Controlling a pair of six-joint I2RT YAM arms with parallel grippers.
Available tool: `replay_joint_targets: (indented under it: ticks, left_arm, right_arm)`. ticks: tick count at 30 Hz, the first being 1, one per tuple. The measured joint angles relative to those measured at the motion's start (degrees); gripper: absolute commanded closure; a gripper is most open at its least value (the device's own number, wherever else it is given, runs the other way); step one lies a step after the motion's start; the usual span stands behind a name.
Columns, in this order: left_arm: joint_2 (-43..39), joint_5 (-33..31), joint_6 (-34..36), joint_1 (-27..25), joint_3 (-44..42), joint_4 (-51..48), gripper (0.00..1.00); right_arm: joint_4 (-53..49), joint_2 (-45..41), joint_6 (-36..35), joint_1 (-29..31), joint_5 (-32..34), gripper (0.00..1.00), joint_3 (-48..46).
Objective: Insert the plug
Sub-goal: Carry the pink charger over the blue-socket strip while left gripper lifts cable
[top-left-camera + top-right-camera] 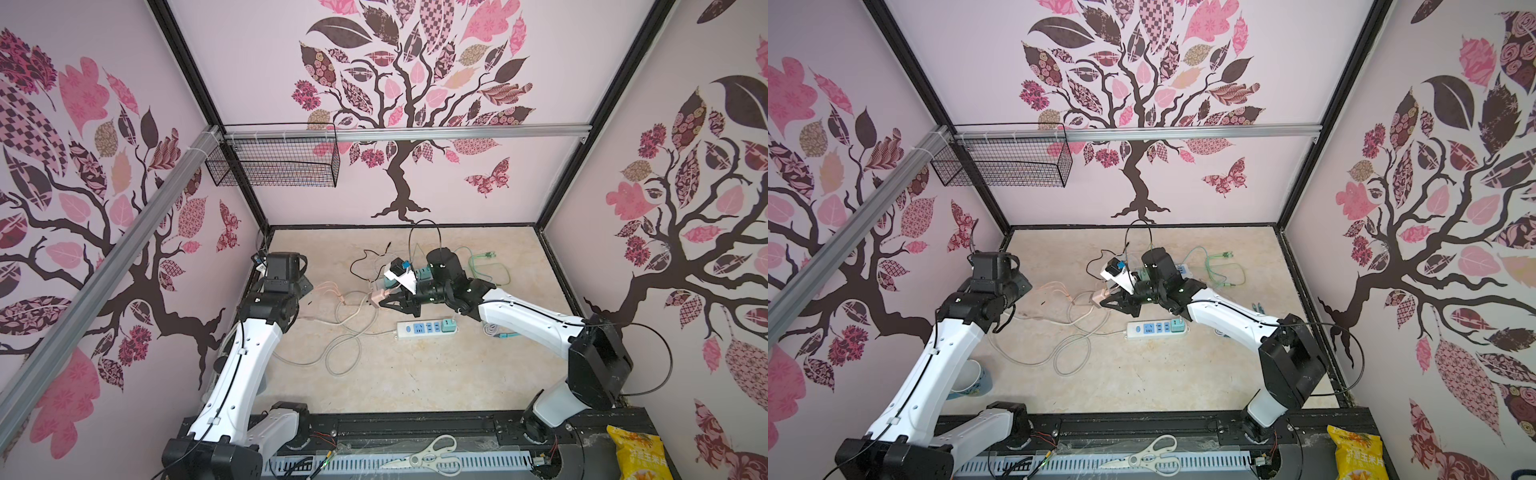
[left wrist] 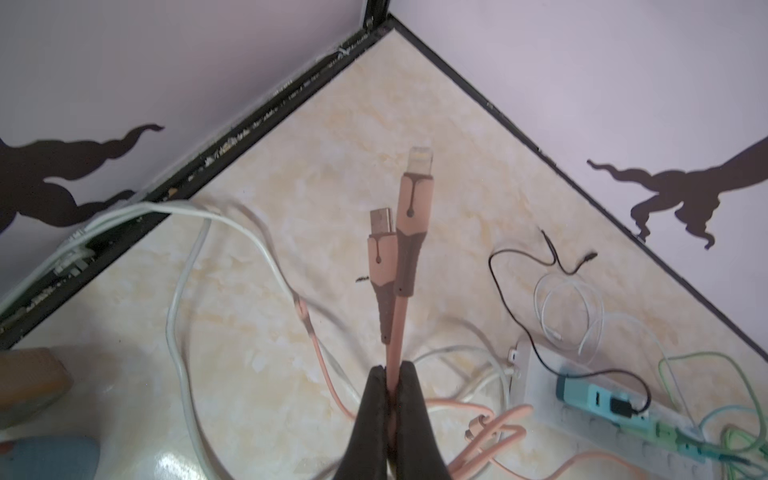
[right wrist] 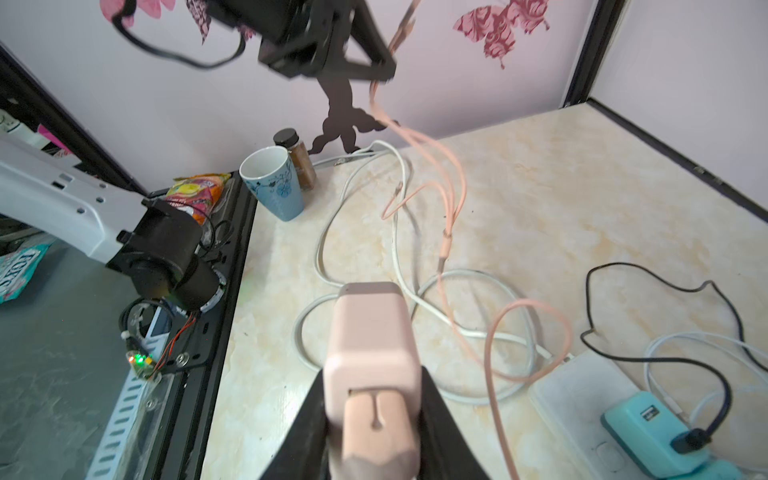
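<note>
looks like the carry step: pink charger up off the table, near the centre of both top views, not plugged in yet. right claw partly closed, clamped on the charger's sides. left claw pinched tight on the pink cable, two connectors poking up past it, mid-frame in the left wrist view. next up, probably: swing the charger to the white power strip just below centre, line it up over a free socket, push straight in. no view of the pins, so facing unknown.
</note>
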Motion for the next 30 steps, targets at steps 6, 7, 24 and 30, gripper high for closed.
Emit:
replay_joint_targets:
  ticks: [6, 7, 24, 30]
  left_arm:
    - [1.18, 2.73, 3.06, 11.06, 6.40, 4.26, 1.00]
    - [1.40, 3.15, 3.67, 13.00, 7.98, 4.46, 1.00]
    - [4.57, 2.93, 16.00, 29.16, 22.77, 1.77, 1.00]
    - [8.17, 4.61, 17.68, 29.16, 22.77, -0.59, 1.00]
  right_arm:
    - [-13.94, 0.35, -15.28, 0.00, 2.14, 1.00, 2.69]
    - [-16.72, 0.70, -17.64, 0.00, 3.08, 1.00, 3.56]
    - [-43.34, 9.31, -35.32, -3.98, 25.44, 1.00, 12.48]
    - [-46.25, 11.93, -37.42, -6.38, 27.58, 1.00, 13.40]
